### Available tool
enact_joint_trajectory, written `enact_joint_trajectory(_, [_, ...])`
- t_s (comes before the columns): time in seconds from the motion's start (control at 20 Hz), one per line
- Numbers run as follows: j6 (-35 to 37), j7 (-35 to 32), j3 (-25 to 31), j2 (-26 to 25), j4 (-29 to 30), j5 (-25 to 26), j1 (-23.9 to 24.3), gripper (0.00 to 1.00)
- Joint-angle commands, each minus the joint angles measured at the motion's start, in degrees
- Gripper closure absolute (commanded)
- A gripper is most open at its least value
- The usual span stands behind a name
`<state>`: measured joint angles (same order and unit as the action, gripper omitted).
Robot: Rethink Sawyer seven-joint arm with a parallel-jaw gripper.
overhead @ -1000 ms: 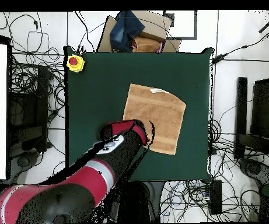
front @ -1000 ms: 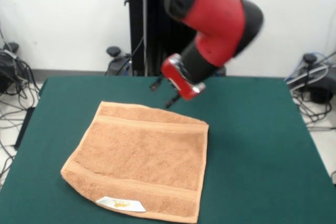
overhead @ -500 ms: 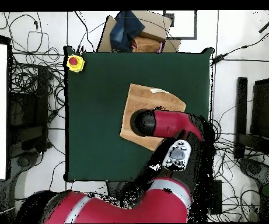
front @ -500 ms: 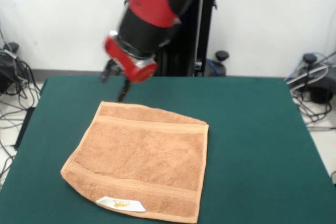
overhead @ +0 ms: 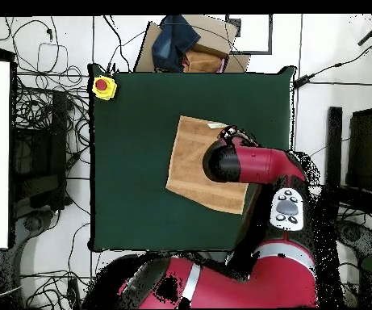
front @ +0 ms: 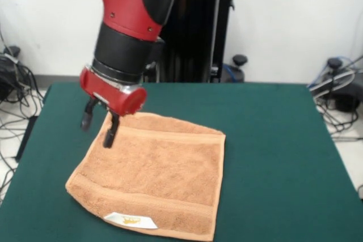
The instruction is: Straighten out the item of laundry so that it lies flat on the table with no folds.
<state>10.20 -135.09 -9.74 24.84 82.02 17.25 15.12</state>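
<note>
The item of laundry (front: pixel 159 174), an orange-tan towel, lies spread out on the green table (front: pixel 272 140), turned a little against the table's edges. A white label (front: pixel 130 220) shows on its near edge. My gripper (front: pixel 97 127) hangs open high above the towel's near left part, one finger outside the towel's left edge and one over the cloth, nothing between them. In the overhead view the red arm (overhead: pixel 257 165) covers the right part of the towel (overhead: pixel 190 157), and the gripper's fingers show near the label.
A yellow box with a red button (overhead: pixel 102 86) sits on one table corner. A cardboard box with blue cloth (overhead: pixel 185 44) stands just beyond the table's edge. Cables lie on the floor around the table (overhead: pixel 132 161).
The arm swung from the right across the towel's far edge to the left in the front view, and the gripper rose. The towel has not moved.
</note>
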Motion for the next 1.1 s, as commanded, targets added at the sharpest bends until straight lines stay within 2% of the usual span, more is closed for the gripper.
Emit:
enact_joint_trajectory(0.05, [-0.3, 3.9, 10.2, -2.5, -0.7, 3.5, -1.1, 0.00])
enact_joint_trajectory(0.15, [2.3, 2.0, 7.6, -3.3, -2.5, 2.5, -3.5, 0.00])
enact_joint_trajectory(0.5, [4.6, 2.8, 8.0, -2.7, -1.6, 2.6, -3.9, 0.00])
enact_joint_trajectory(0.6, [7.7, 6.3, 9.8, -1.2, 0.2, 3.6, -2.3, 0.00])
enact_joint_trajectory(0.9, [5.8, 8.9, 16.8, 2.2, 11.4, 5.4, 5.9, 0.00])
enact_joint_trajectory(1.0, [6.9, 8.3, 15.6, 4.3, 14.2, 5.6, 6.2, 0.00])
enact_joint_trajectory(1.1, [8.0, 9.6, 17.0, 6.4, 17.2, 6.4, 8.6, 0.00])
